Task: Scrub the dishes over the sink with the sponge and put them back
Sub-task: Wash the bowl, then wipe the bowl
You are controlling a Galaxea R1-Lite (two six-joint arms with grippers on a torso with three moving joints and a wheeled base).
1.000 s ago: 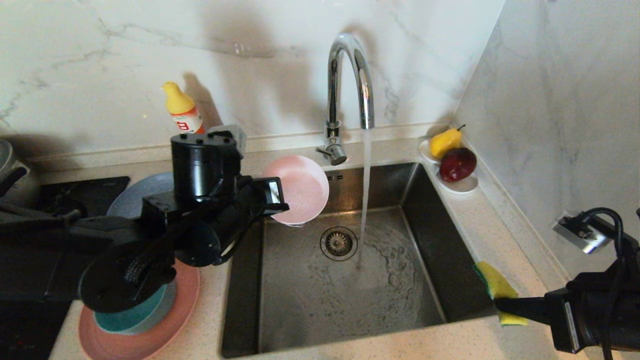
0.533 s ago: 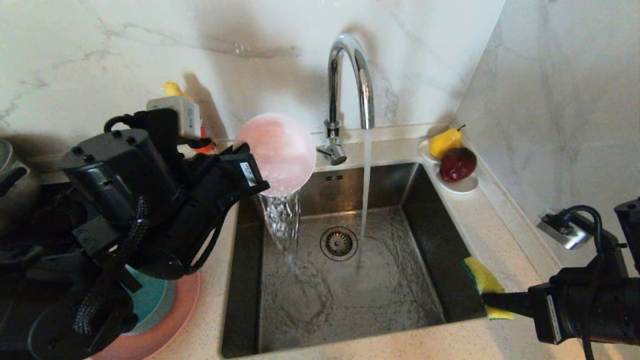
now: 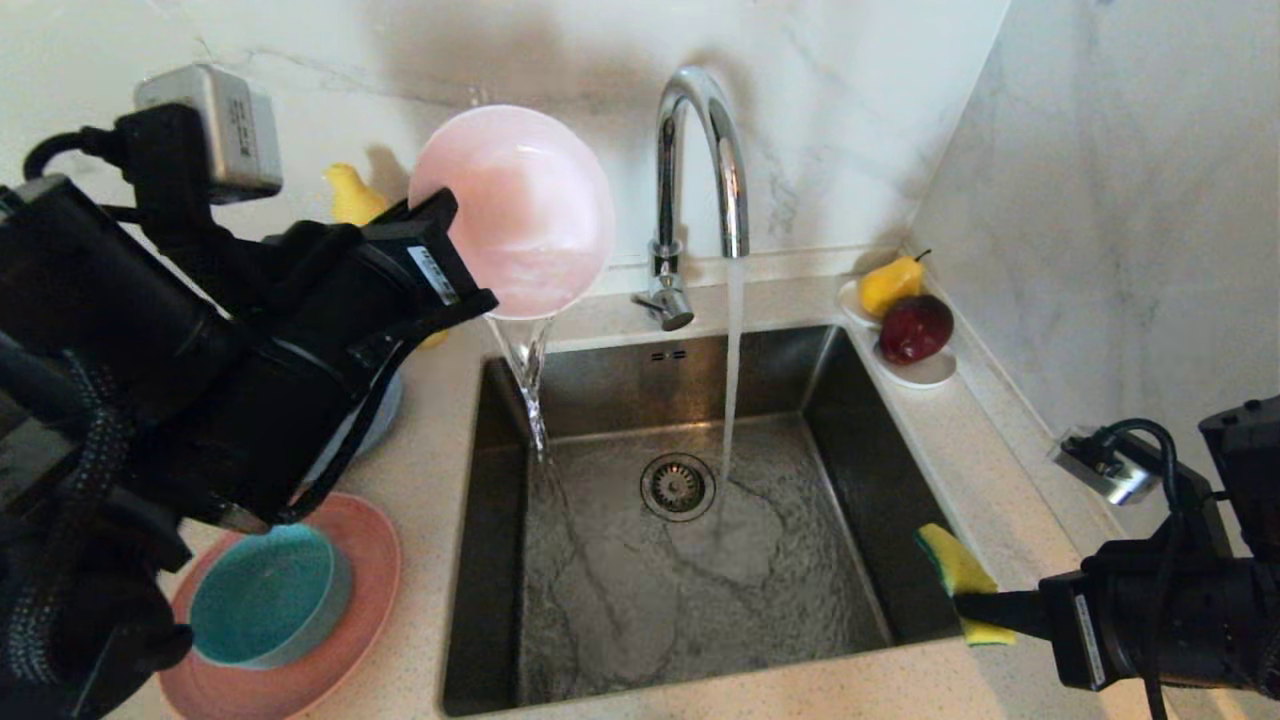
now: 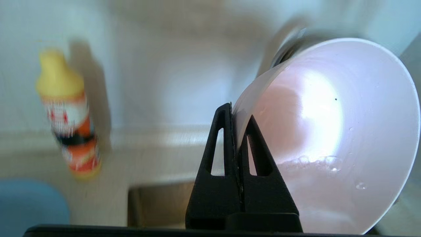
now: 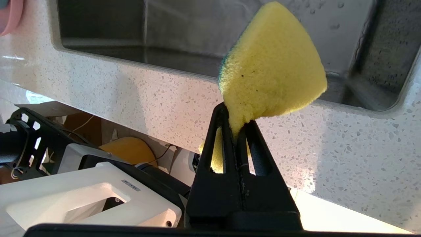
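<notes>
My left gripper point(image 3: 465, 250) is shut on the rim of the pale pink bowl point(image 3: 520, 205), one finger inside and one outside point(image 4: 237, 113). The bowl point(image 4: 329, 131) is held high and tilted above the sink's point(image 3: 870, 480) back left corner, and water streams out of it into the basin. At the sink's front right edge my right gripper point(image 3: 975, 605) is shut on the yellow sponge point(image 3: 955, 575), squeezing one end point(image 5: 236, 115) while the rest of the sponge point(image 5: 273, 62) sticks out. The teal bowl point(image 3: 260, 590) sits on the salmon-pink plate point(image 3: 375, 560) at the front left. A sliver of the blue-grey plate point(image 3: 385, 405) shows behind my left arm.
The faucet point(image 3: 700, 150) runs a steady stream beside the drain strainer point(image 3: 677, 487). A yellow-capped soap bottle point(image 3: 350, 195) stands against the back wall. A small white dish with a pear and a red fruit point(image 3: 905, 310) sits at the sink's back right corner, near the side wall.
My left arm has lifted the pink bowl up and to the back left and tipped it, so water now pours out. The right gripper with the sponge has crept slightly left.
</notes>
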